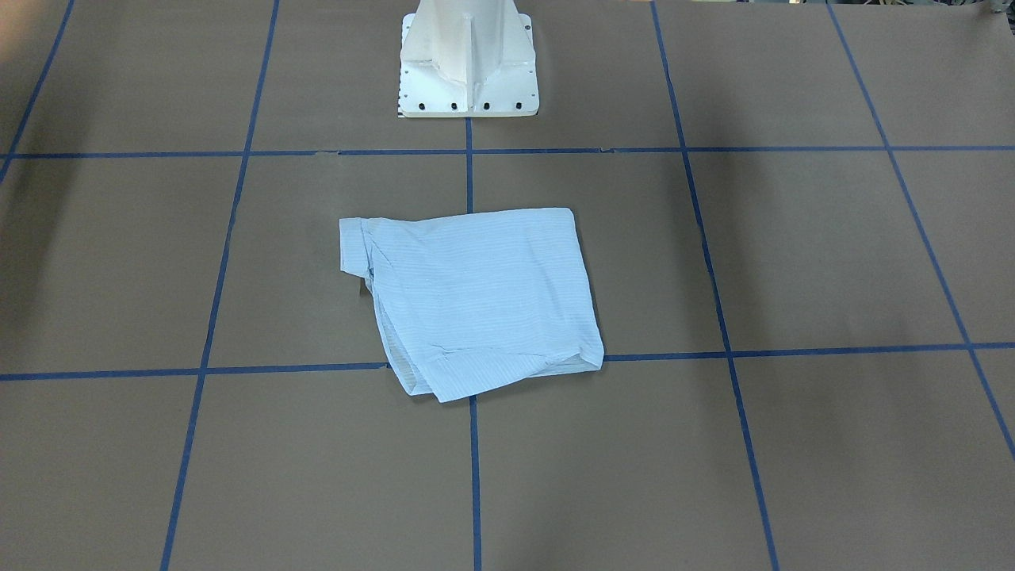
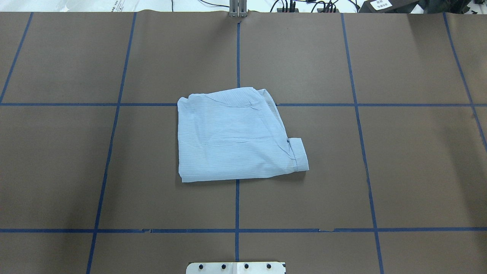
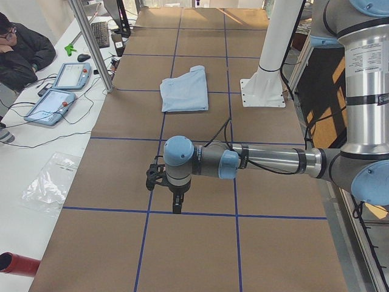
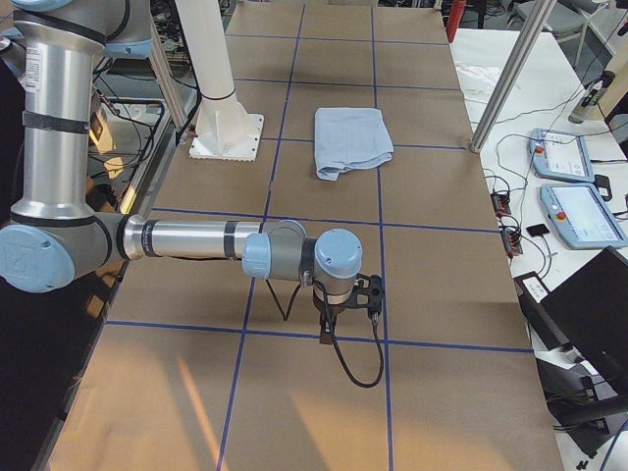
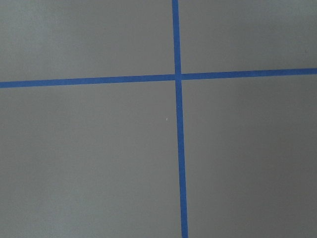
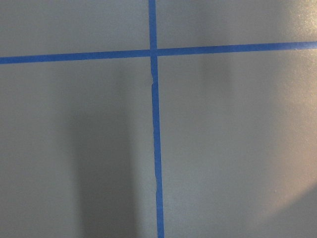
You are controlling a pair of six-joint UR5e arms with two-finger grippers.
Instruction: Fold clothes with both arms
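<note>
I am seeing the shirt (image 2: 236,137) lying folded into a compact rectangle near the middle of the table (image 2: 380,171), in front of the white pedestal (image 1: 468,63), with a cuff sticking out on its right. The left arm (image 3: 267,161) and right arm (image 4: 186,238) are hanging over bare table, well apart from it. I cannot tell whether either pair of jaws is released or clenched.
</note>
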